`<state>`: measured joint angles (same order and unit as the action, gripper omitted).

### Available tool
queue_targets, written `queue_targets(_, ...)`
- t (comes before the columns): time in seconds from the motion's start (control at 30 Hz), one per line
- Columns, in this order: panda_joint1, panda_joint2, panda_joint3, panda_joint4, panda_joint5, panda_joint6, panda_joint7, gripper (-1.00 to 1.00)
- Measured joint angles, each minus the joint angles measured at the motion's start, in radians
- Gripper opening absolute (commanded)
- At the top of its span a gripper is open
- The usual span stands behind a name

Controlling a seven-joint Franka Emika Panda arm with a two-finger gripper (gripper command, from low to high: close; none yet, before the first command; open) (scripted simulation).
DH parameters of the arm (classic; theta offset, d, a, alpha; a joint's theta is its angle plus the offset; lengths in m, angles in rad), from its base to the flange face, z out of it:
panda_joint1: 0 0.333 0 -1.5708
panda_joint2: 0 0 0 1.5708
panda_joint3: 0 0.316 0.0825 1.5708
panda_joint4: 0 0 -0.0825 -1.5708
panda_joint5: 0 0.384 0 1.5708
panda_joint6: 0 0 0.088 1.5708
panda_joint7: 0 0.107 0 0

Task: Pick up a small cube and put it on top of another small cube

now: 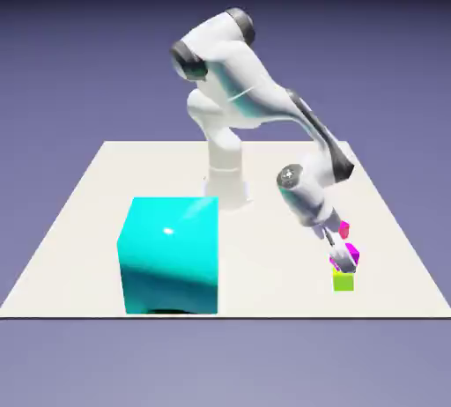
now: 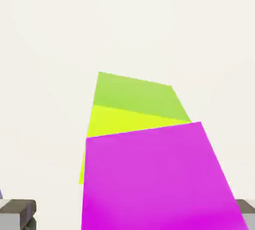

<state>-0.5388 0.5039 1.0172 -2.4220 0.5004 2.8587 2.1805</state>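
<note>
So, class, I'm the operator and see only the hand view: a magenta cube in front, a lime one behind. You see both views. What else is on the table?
Observer: A big cyan cube stands towards the exterior view's left, well apart from the tool.
Operator: Any other small cubes?
Observer: Yes, a hot-pink cube lies just beyond the magenta cube, farther from the camera.
Operator: Is magenta above lime?
Observer: It is directly above the lime cube; whether they touch is too small to tell.
</note>
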Motion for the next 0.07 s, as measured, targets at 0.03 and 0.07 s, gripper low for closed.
queue_targets(0.03,-0.036,-0.031,0.029,-0.009,0.01,-0.027,-0.002,1.0)
queue_targets(0.07,-0.072,-0.061,0.059,-0.018,0.021,-0.053,-0.003,1.0)
